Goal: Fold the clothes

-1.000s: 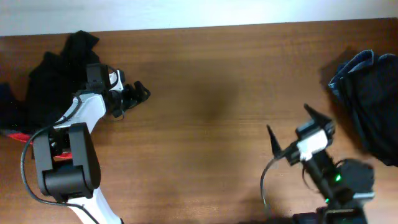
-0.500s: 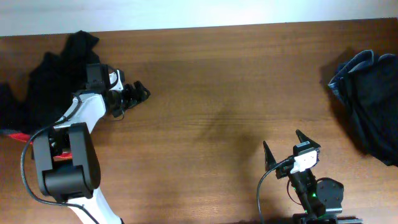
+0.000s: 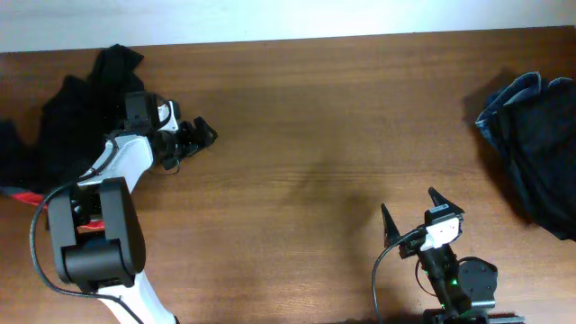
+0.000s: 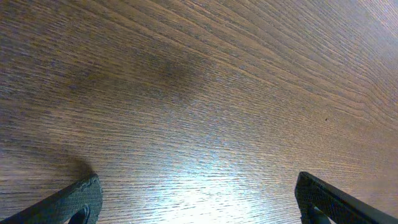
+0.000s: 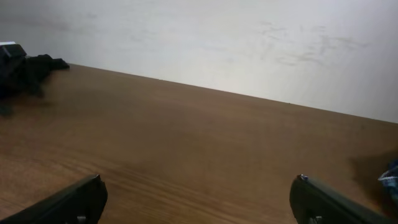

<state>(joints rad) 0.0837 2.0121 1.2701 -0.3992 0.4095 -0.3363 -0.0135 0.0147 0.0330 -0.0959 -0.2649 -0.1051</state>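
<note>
Retreat is the one change. A second ago the right arm slanted in from the near right with the right tool (image 3: 409, 202) a little farther from the near edge. Now it is folded back, straight at that edge, and it has not moved over the last half second. Its jaws stand wide and hold nothing, and the right wrist view shows only bare surface (image 3: 306, 108) and wall between the fingers. The left tool (image 3: 192, 147) has not stirred; it hangs just right of the black heap (image 3: 76, 117) at the far left, jaws spread over bare wood, empty. The right heap (image 3: 535, 144), dark cloth with a blue denim edge, lies bunched at the right edge, partly cut off by the frame, its outline about as before. The black heap is likewise crumpled, with a red strip (image 3: 16, 193) showing at its near side. For the task this reads as a pause or a reset — nothing is spread flat in the middle and no fold is begun — so a garment must first be drawn out of a heap.
</note>
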